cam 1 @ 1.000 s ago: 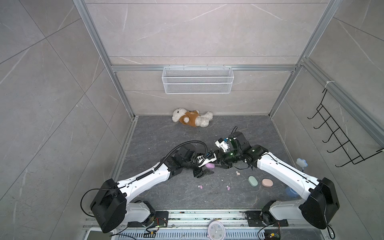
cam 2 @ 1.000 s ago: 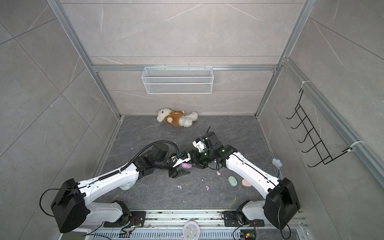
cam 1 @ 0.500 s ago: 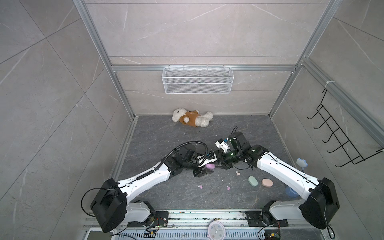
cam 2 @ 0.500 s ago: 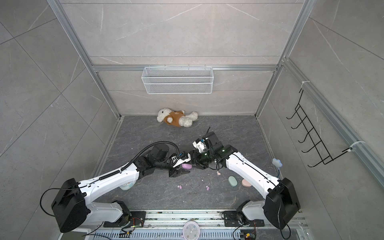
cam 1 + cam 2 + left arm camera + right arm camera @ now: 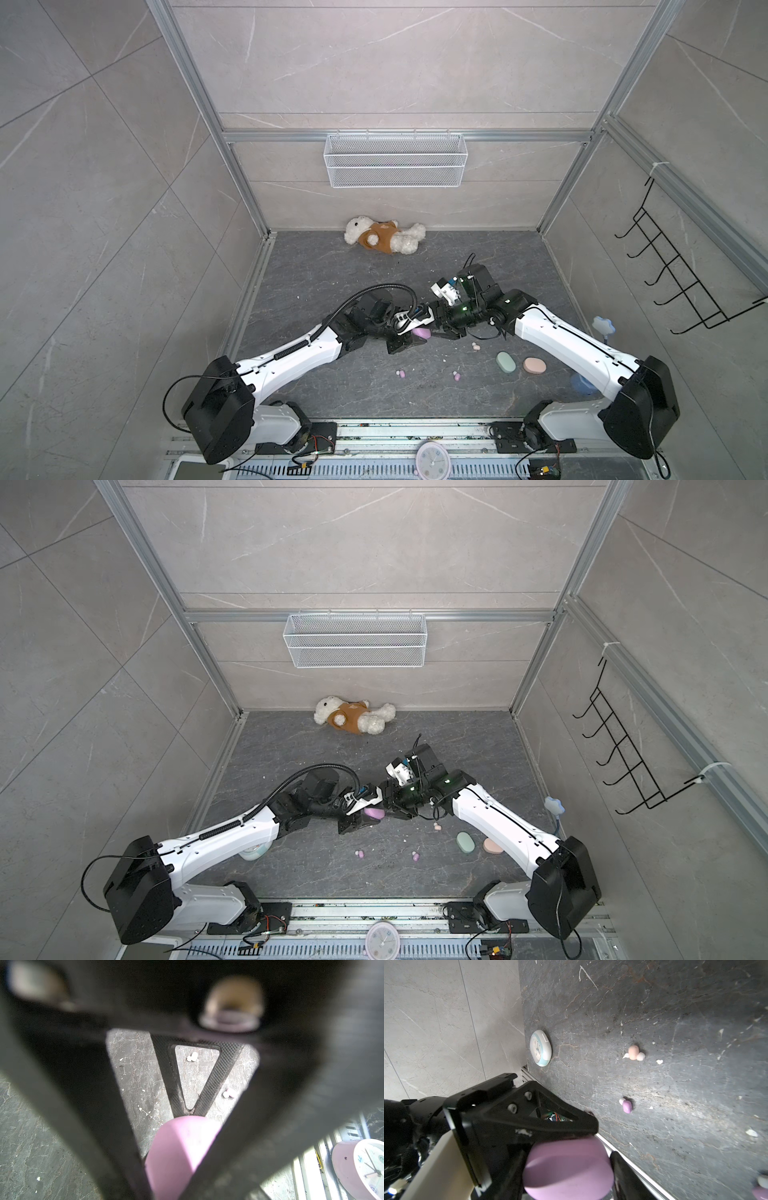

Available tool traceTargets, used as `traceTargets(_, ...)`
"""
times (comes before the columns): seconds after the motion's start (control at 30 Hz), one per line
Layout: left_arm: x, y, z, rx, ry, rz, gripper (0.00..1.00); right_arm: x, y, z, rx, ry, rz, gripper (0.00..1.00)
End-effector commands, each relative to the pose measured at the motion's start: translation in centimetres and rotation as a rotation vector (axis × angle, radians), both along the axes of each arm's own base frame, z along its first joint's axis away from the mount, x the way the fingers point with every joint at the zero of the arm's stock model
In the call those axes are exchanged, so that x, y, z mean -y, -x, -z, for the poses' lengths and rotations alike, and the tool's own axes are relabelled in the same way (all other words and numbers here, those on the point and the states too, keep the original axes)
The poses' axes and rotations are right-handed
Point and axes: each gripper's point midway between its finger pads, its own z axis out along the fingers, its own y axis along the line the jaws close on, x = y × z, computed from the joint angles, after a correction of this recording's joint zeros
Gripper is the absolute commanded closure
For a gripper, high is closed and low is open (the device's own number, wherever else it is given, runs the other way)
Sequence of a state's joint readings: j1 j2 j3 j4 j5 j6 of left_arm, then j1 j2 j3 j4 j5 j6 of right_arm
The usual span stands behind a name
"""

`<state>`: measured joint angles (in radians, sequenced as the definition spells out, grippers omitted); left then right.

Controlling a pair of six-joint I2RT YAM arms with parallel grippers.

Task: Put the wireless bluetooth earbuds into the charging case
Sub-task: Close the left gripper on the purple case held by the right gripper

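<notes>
Nearest, one lilac earbud (image 5: 401, 374) and a second lilac earbud (image 5: 456, 376) lie loose on the floor (image 5: 332, 386), with a peach earbud (image 5: 475, 345) just beyond. They look tiny, light and smooth, likely to skid, and are best pinched across the middle. Farther in, the left gripper (image 5: 413, 336) is clamped on the hard lilac case (image 5: 424, 332). The right gripper (image 5: 441, 332) sits just beside it, finger spread unclear. Open floor runs back to the teddy bear (image 5: 384, 240).

No legible text; clock (image 5: 361, 1167) numerals too blurred

The lilac case (image 5: 423, 332) is clamped over mid-floor, while one lilac bud (image 5: 402, 374), another lilac bud (image 5: 456, 376) and a peach bud (image 5: 475, 345) lie loose nearer the front edge.
</notes>
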<state>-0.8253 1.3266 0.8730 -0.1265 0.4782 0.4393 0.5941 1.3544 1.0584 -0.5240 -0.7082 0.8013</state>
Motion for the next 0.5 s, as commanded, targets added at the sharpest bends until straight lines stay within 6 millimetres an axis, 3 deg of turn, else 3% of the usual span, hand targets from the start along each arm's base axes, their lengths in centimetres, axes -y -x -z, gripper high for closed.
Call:
traceTargets(0.0,0.98,0.83,-1.25,0.01,0.028,0.059,0.57,-0.19,-0.8,-2.12,0.059,-0.047,0.013,0.43)
traceTargets(0.13,1.05,0.76,-1.41,0.007,0.031,0.055,0.59,-0.17,-0.75,-2.09,0.058,-0.047,0.011,0.43)
traceTargets(0.47,1.04,0.93,-1.96,0.003,0.046,0.055,0.65,0.15,-0.7,-2.04,0.057,-0.038,0.02,0.3)
